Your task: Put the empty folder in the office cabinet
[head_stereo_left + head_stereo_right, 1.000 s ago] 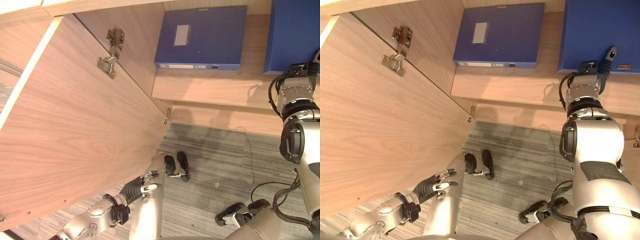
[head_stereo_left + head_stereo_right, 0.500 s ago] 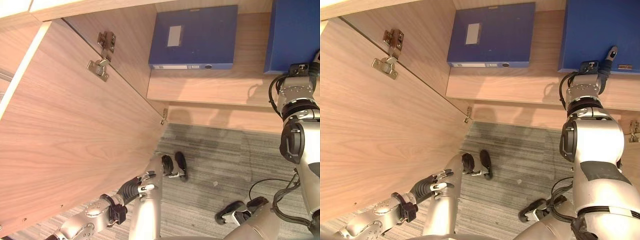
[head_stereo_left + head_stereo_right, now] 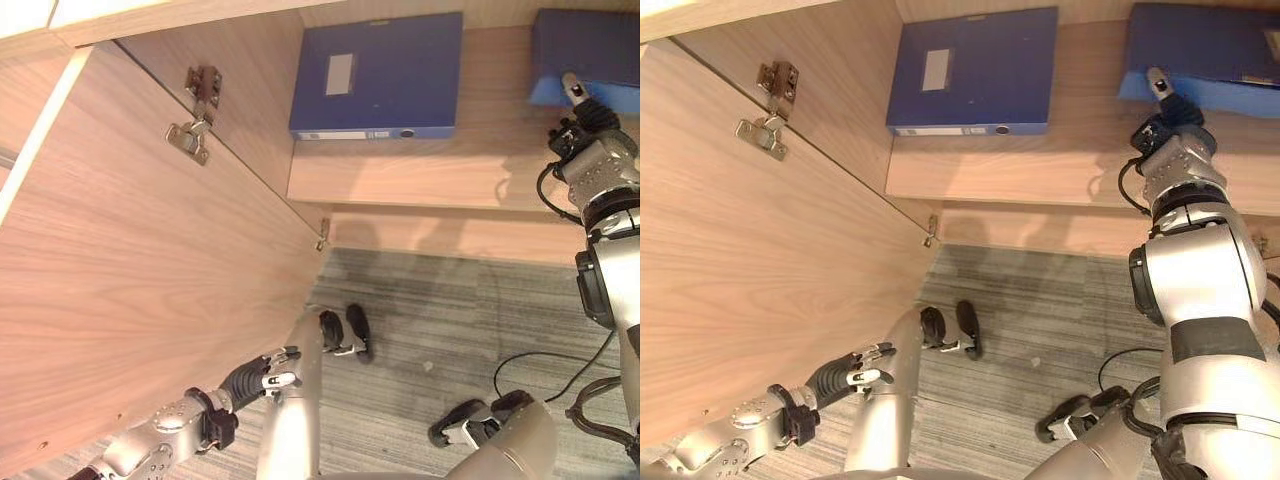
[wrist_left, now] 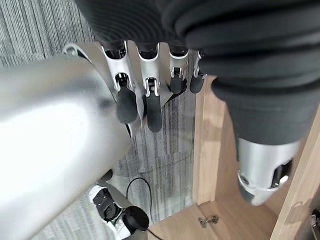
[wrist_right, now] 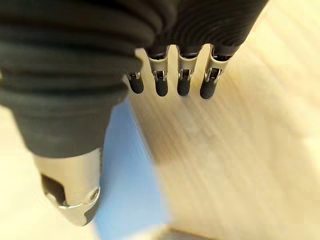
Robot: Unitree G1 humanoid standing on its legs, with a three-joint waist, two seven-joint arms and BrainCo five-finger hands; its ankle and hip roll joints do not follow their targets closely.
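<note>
Left eye view: my right robot hand (image 3: 582, 112) touches the folder (image 3: 590, 55) lying flat on the cabinet shelf (image 3: 440, 165), beside another folder (image 3: 375, 75). Left wrist view: my left robot hand (image 4: 150, 90) hangs relaxed, empty. Right wrist view: fingers (image 5: 182, 82) straight, released.

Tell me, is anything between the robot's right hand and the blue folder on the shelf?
Nothing visible. The right hand is at the front edge of the blue folder on the cabinet shelf, fingers straight. The other folder lies apart, and the cabinet door is swung open.
</note>
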